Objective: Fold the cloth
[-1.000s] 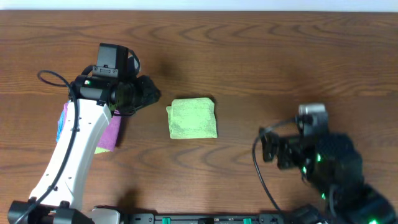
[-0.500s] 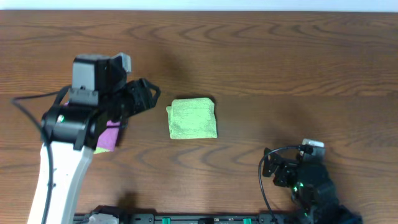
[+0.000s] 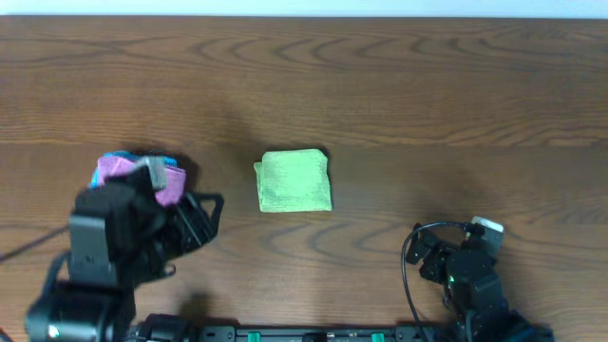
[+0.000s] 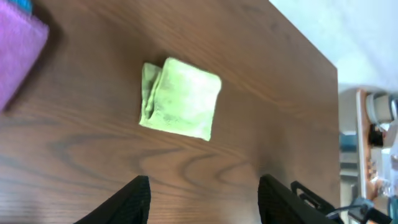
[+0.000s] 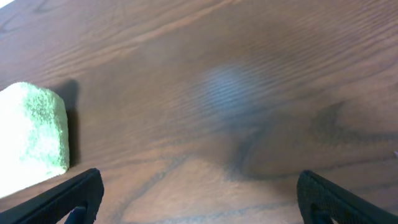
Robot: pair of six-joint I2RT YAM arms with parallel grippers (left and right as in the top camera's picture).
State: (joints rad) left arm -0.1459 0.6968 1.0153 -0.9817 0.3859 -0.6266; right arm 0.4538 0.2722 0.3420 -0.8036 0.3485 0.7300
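Observation:
The lime-green cloth (image 3: pixel 294 180) lies folded into a small square in the middle of the wooden table. It shows in the left wrist view (image 4: pixel 180 98) and at the left edge of the right wrist view (image 5: pixel 31 137). My left gripper (image 3: pixel 204 217) is open and empty at the front left, well apart from the cloth; its fingertips show in the left wrist view (image 4: pixel 204 199). My right gripper (image 3: pixel 423 249) is open and empty at the front right; in its wrist view (image 5: pixel 199 198) only bare wood lies between the fingers.
A pink folded cloth (image 3: pixel 142 177) on a blue one (image 3: pixel 100 176) lies left of the green cloth, partly hidden by my left arm. It shows at the left wrist view's top left (image 4: pixel 18 50). The table's far edge (image 3: pixel 304 16) runs along the top.
My left arm has drawn back toward the front left, uncovering the pink and blue cloths. My right arm has drawn back to the front right. The green cloth has not moved.

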